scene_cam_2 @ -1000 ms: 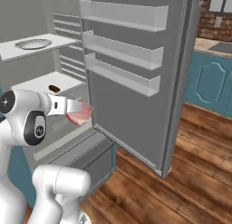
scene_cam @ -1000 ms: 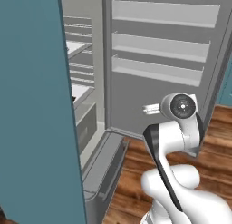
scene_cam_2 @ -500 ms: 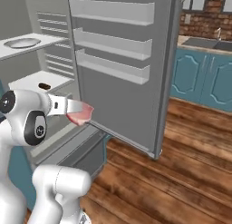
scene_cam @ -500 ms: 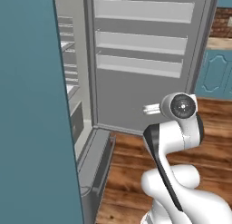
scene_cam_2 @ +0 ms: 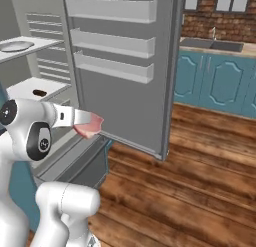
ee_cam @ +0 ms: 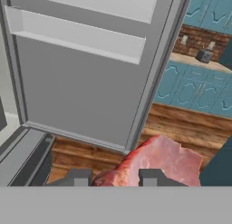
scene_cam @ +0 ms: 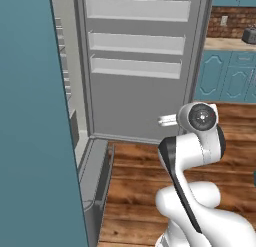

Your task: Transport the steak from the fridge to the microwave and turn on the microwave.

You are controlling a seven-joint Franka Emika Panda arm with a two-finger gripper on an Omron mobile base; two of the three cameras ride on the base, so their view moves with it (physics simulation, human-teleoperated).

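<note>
We see the fridge standing open, its door swung wide straight ahead of the gripper and blocking the way forward, the door racks jutting toward us; the steak fills the space between the jaws; to the right of the door edge the wooden floor lies open as far as the teal cupboards; a teal panel walls off the left.

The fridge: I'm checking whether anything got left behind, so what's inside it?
Inside the fridge, a plate sits on a white shelf, above a pale drawer. A dark brown item lies on the white shelf below the plate. The open door and the arm hide the rest.
</note>
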